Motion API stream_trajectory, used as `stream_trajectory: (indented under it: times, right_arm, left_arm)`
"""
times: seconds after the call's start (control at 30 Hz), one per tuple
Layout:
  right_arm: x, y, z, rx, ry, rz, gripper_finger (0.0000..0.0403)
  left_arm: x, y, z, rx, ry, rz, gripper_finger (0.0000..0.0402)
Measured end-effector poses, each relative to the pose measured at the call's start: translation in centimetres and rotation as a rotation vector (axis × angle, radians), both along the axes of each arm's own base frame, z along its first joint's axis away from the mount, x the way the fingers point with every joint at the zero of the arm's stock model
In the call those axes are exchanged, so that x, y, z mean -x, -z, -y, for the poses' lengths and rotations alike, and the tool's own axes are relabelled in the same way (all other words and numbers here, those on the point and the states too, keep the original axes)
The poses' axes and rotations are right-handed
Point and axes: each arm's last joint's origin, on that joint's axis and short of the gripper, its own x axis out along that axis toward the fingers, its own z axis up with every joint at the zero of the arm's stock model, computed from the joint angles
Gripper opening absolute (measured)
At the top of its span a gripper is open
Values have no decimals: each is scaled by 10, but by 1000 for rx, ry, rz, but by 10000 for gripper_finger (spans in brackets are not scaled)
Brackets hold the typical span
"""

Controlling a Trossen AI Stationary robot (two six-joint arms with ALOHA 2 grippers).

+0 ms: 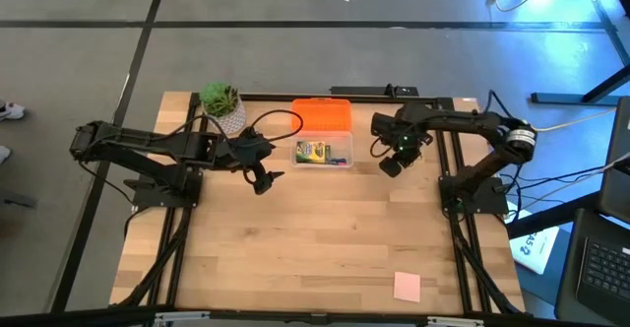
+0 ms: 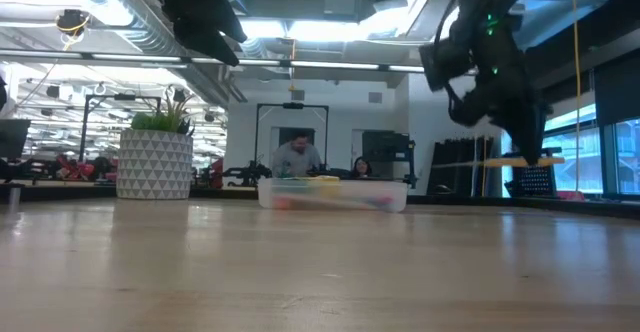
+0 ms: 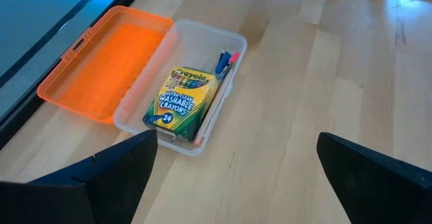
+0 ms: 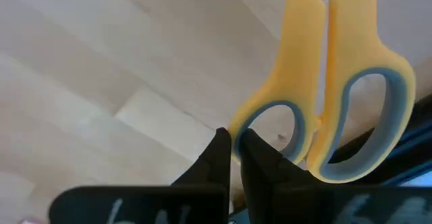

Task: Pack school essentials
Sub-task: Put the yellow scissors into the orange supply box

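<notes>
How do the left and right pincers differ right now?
The left pincer is open and empty, fingers spread wide; the right pincer is shut on the yellow-handled scissors. The left pincer hangs on one side of the clear case, which already holds the crayon box; the right pincer hangs on the opposite side. Both hang above the table.

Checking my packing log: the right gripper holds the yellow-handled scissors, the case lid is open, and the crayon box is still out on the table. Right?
One slip: the crayon box already lies inside the clear case, as the left wrist view shows. The rest stands: the right gripper is shut on the scissors, and the orange lid is open.
</notes>
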Motion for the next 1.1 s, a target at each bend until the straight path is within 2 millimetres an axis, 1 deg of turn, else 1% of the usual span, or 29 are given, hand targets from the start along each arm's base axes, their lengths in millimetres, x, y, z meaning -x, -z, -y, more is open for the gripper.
stream_trajectory:
  times: [0.07,0.17,0.3,0.37,0.43,0.6,0.73,0.83,0.97,1.1]
  right_arm:
    - [-6,-10,-4,17,-43,44,20]
    - [-21,-28,-8,65,-118,122,20]
    - [-49,-55,-9,139,-217,268,18]
    - [-63,-63,-7,165,-273,331,19]
    - [-78,-68,-5,184,-329,375,19]
    - [-116,-61,-3,185,-464,386,19]
    - [-140,-53,-1,137,-546,408,20]
    - [-155,-43,3,99,-586,417,20]
    - [-168,-24,9,73,-622,388,20]
    - [-172,-6,13,43,-638,348,20]
  left_arm:
    - [0,0,0,0,0,0,400]
    - [0,0,0,0,0,-1,400]
    - [0,0,0,0,0,-3,400]
    - [0,0,0,0,0,-3,400]
    - [0,0,0,0,0,-2,400]
    - [0,0,0,0,-1,-2,400]
    - [0,0,0,1,-1,-2,400]
    - [0,0,0,1,-1,-2,400]
    - [0,0,0,1,-1,-2,400]
    - [0,0,0,0,-1,-2,400]
